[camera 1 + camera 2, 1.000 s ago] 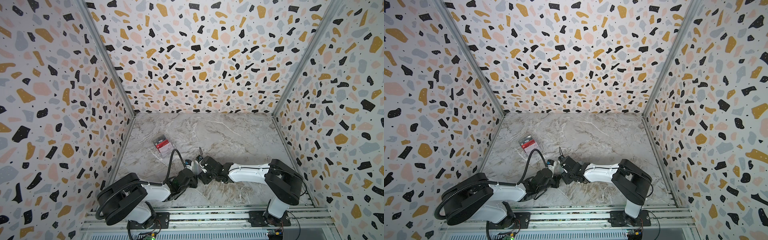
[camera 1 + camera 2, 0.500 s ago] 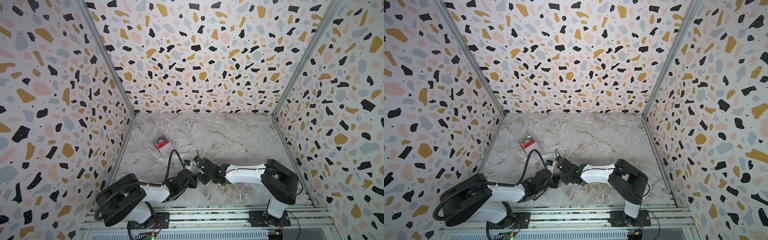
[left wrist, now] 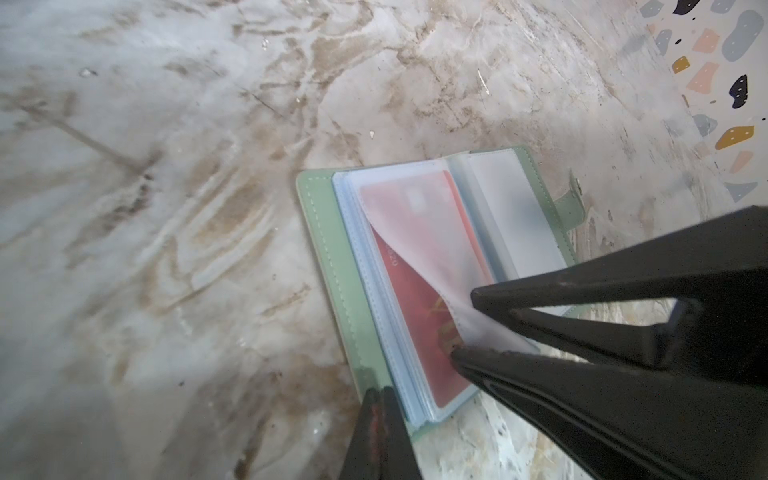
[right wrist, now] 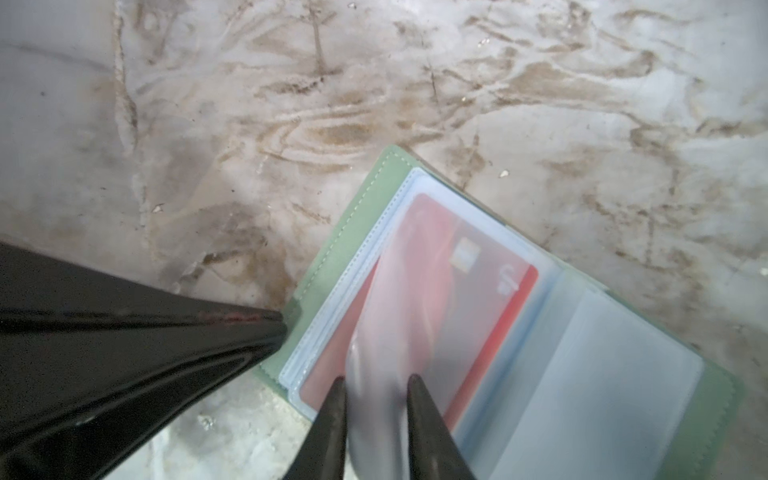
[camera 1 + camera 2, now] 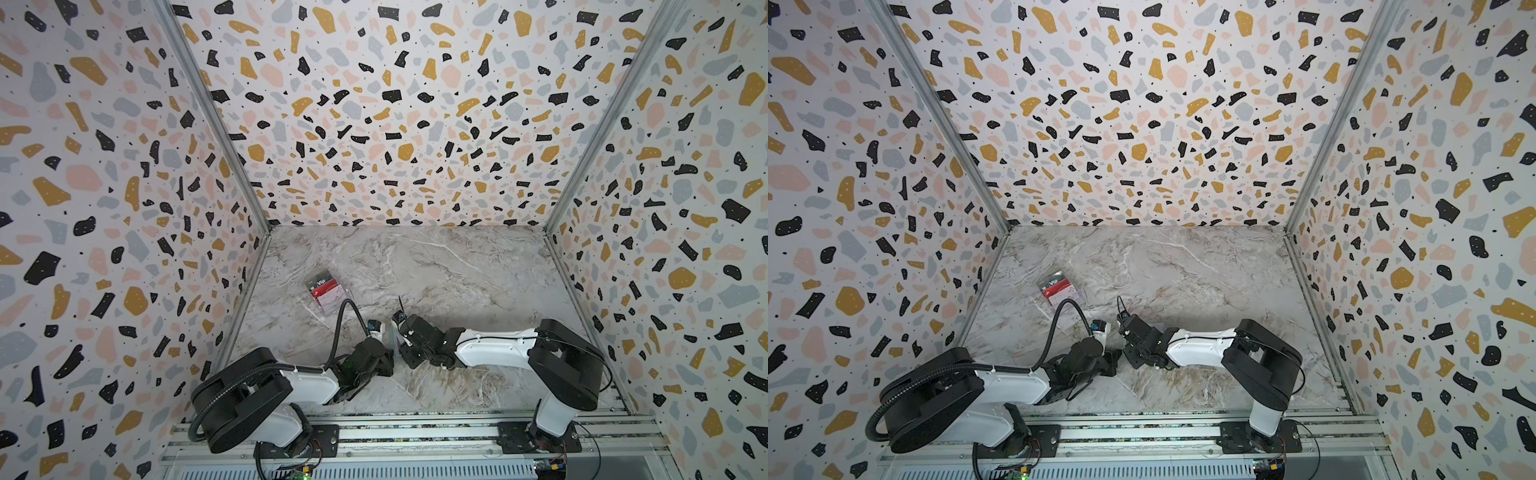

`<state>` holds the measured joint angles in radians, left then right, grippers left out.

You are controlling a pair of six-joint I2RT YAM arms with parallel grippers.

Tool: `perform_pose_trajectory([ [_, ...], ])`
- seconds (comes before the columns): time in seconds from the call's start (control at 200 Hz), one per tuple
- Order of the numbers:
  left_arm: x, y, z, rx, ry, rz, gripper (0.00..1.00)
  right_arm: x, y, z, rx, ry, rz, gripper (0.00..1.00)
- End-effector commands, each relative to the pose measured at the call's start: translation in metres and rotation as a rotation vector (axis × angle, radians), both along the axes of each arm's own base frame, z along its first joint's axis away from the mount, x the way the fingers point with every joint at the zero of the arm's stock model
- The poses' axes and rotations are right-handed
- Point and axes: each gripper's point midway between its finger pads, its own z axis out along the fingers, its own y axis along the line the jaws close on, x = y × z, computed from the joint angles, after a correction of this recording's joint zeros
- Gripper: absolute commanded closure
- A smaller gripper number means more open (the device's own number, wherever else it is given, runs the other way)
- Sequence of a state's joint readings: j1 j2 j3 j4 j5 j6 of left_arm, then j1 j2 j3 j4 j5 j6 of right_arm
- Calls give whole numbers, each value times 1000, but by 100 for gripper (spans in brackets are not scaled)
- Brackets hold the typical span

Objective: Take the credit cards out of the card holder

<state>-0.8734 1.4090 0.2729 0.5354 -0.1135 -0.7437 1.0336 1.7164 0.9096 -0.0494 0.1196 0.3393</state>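
Noted mint-green booklet card holder (image 3: 328,249) open on marble bench (image 3: 166,166), red plastic card (image 3: 415,299) unextracted inside; left gripper (image 3: 379,392) jaws shut, at its cover edge; right gripper (image 4: 376,379) jaws narrow, astride its lifted clear sleeve (image 4: 390,324).

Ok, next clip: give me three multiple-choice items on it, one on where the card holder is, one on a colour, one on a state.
1. Where on the table is the card holder?
A. between the left claw and the right claw
B. at the far edge
C. in the far right corner

2. What colour is the card showing in its sleeve?
A. dark grey
B. red
C. blue

3. The card holder is:
A. snapped shut
B. lying open
C. standing on edge

Key: 1 A, both wrist views show claw tips at it from either side; 2 B, red shows through the clear plastic; 3 B, its covers lie flat with the sleeves exposed.
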Motion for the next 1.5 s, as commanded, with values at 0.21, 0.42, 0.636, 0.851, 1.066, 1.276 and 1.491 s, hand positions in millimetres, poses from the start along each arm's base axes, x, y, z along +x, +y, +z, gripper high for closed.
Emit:
perform_pose_trajectory([
  [0.21,-2,7,-14,52,28,-2,100,11,-25,21,-13,-37,-116,76],
  [0.42,1,-2,-10,35,24,-16,100,16,-45,25,-64,-66,-191,74],
  [0.636,3,-4,-5,26,15,-19,100,14,-68,25,-103,-59,-266,70],
  [0.851,5,-7,3,23,5,-25,100,19,-84,27,-130,-47,-311,70],
  [1.066,11,-8,21,33,-27,-22,100,20,-88,30,-155,-52,-287,66],
  [1.276,18,-12,37,28,-55,-29,100,23,-72,50,-97,-60,-240,65],
  [1.491,22,-15,34,-54,-25,-69,100,25,-37,67,163,45,-133,63],
])
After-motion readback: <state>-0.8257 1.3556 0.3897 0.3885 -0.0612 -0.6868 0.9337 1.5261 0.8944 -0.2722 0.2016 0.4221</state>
